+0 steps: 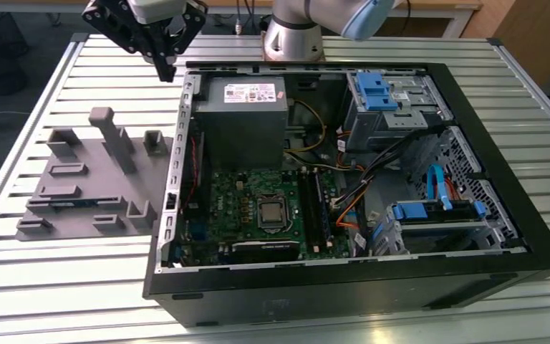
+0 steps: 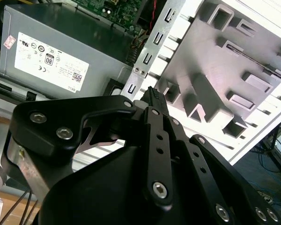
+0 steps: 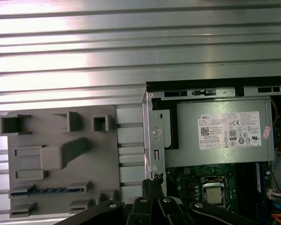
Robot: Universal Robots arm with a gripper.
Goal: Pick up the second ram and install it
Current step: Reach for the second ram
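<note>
Blue sliver of the second ram, seen edge-on in the first wrist view, seated in a long slot of the grey fixture. Long axis parallel to the slats of the metal table, so running nine o'clock to three o'clock; which end holds the label, impossible to tell. Fixture flat on the table at nine o'clock of the open computer case, just beside its wall.

Well apart from the ram, up at eleven o'clock in the exterior view: gripper, hung from the arm's wrist, fingertips aimed straight down near the case's corner by the power supply. Arm base planted at twelve o'clock behind the case. Fingers pressed together, nothing between them.
</note>
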